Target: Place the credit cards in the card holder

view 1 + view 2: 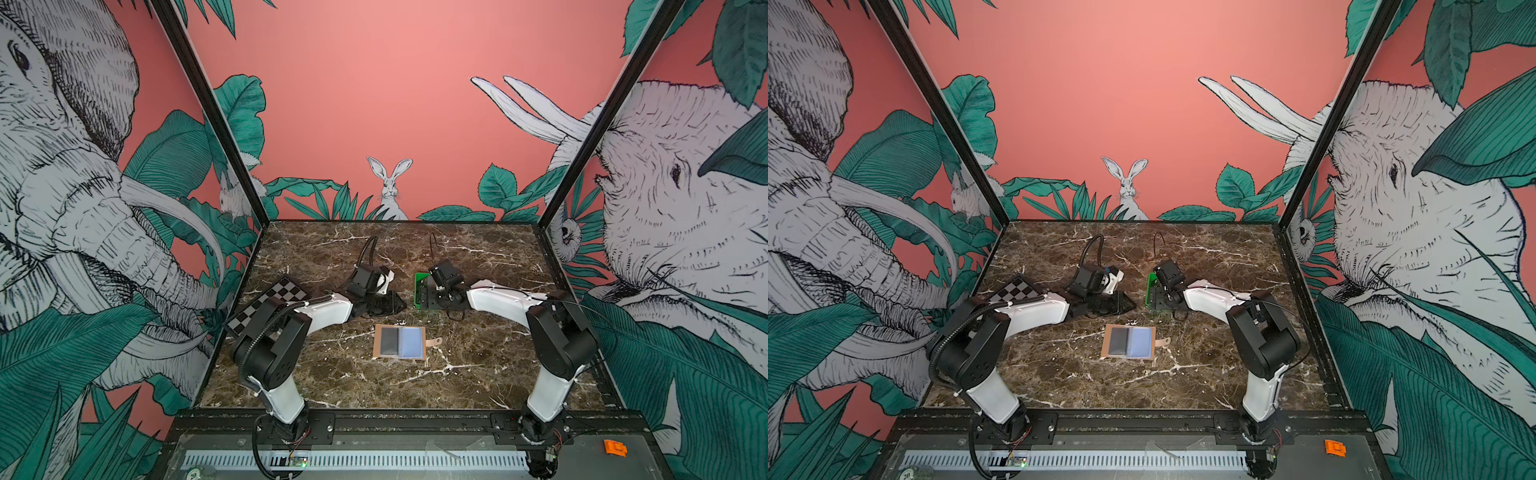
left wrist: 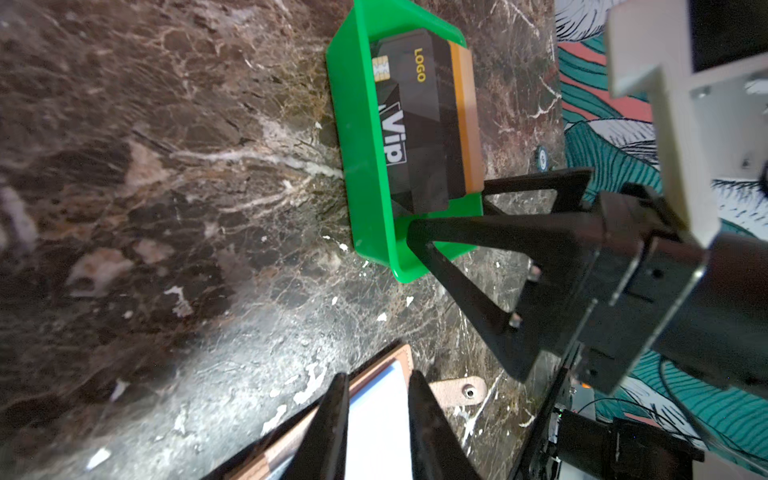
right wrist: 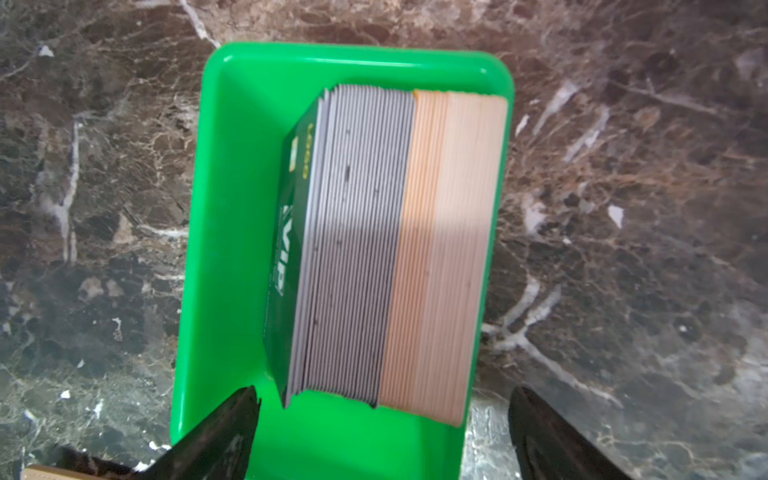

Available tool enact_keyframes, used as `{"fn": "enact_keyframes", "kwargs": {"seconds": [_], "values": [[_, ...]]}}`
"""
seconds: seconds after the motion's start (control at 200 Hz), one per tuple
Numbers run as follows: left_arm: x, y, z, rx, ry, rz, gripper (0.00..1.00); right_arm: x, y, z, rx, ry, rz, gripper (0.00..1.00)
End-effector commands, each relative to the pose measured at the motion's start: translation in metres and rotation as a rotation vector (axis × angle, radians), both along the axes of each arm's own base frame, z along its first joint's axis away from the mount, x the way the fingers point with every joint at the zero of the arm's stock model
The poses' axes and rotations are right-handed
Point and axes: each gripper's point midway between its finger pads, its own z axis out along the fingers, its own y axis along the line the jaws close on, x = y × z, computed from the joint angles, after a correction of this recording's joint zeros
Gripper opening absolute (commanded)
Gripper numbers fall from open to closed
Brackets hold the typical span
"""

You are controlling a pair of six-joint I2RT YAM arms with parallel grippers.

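1. Card holder (image 1: 377,345) lies open and flat on the marble table (image 1: 332,382), near the middle of both top views and between the two arms.
2. Both of its clear pockets are filled, with a dark grey card (image 1: 388,340) in the 9 o'clock half and a light blue card (image 1: 411,341) in the 3 o'clock half. The strap tab (image 1: 435,342) sticks out at 3 o'clock, flat on the marble.
3. More credit cards (image 3: 365,249) stand on edge as one packed stack in the green tray (image 3: 232,208). The tray sits at about 1 o'clock from the holder, apart from it.
4. A black VIP card (image 2: 415,124) fronts that stack. Grey-edged cards come behind it, and the tan cards (image 3: 449,249) are at the back, close to one long wall of the tray.
5. Right gripper (image 3: 384,390) hangs over the tray's 6 o'clock end with its claw wide and nothing in it. One finger is inside the tray just beside the end of the stack, and the other is outside the tray wall.
6. Left gripper (image 2: 380,376) sits at about 12 o'clock from the holder, just past its far edge. Its claw is narrow and nothing is gripped. In the left wrist view the light blue card shows through the gap between the fingers.
7. A checkerboard (image 1: 286,291) lies at 10 o'clock from the holder, by the left wall, partly hidden by the left arm.
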Motion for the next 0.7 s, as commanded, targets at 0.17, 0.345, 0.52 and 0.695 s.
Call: {"fn": "enact_keyframes", "kwargs": {"seconds": [0.17,0.345,0.52,0.695], "values": [[-0.009,0.002,0.010,-0.044,-0.007,0.000,0.28,-0.008,0.005,-0.001,0.024,0.029,0.025,0.91],[-0.010,0.003,0.007,-0.045,-0.003,0.002,0.28,-0.018,0.006,-0.007,0.029,0.050,0.033,0.91],[-0.011,0.004,0.007,-0.047,-0.004,0.002,0.28,-0.026,0.007,-0.009,0.032,0.053,0.029,0.91],[-0.012,0.004,0.007,-0.046,-0.003,0.000,0.28,-0.038,0.014,-0.008,0.035,0.043,0.040,0.90]]}}
